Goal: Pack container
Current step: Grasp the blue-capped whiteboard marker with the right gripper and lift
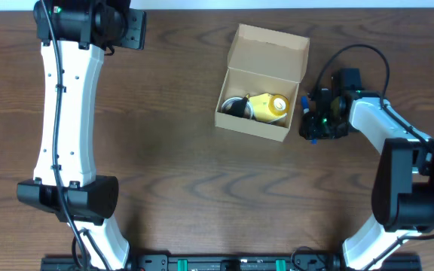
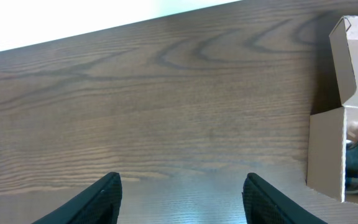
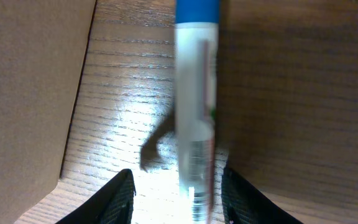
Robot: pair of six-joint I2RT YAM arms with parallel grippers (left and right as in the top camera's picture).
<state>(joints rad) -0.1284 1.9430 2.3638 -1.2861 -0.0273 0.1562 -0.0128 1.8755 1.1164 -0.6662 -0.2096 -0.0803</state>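
The container is a tan cardboard box with its flap lid open, standing at the table's back middle. A yellow item and a black item lie inside. The box's corner shows in the left wrist view. My right gripper is just right of the box, low over the table. In the right wrist view it is open around a white tube with a blue cap that lies on the wood, closer to the right finger. My left gripper is open and empty at the far left back.
The box's side wall stands close to the left of my right gripper. The table's back edge runs just beyond my left gripper.
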